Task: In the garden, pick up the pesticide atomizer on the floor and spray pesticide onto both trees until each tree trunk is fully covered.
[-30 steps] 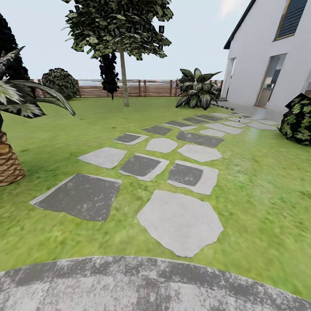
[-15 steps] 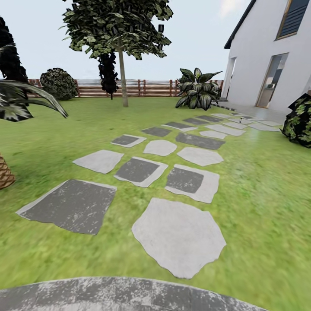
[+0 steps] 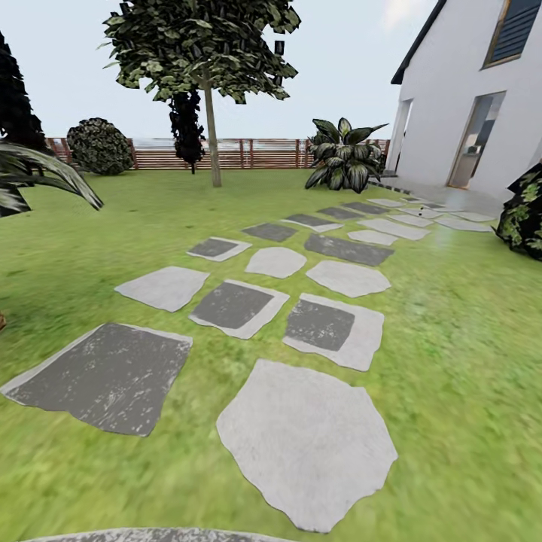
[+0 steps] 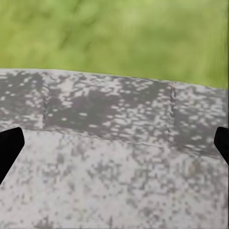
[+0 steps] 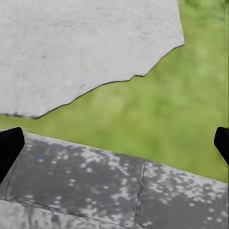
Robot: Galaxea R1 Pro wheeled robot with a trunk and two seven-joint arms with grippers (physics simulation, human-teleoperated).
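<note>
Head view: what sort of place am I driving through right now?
A house's back garden, it seems: a grass lawn crossed by grey stepping stones, ringed by a brown slatted fence, with a tree ahead and a white house on the right.

green lawn (image 3: 467, 339), mottled grey paving stones (image 3: 309, 440)

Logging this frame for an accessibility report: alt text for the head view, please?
A path of flat grey and dark stepping stones runs across a green grass lawn toward a white house at the right. A leafy thin-trunked tree and a broad-leaved plant stand before a brown slatted wooden fence.
</note>
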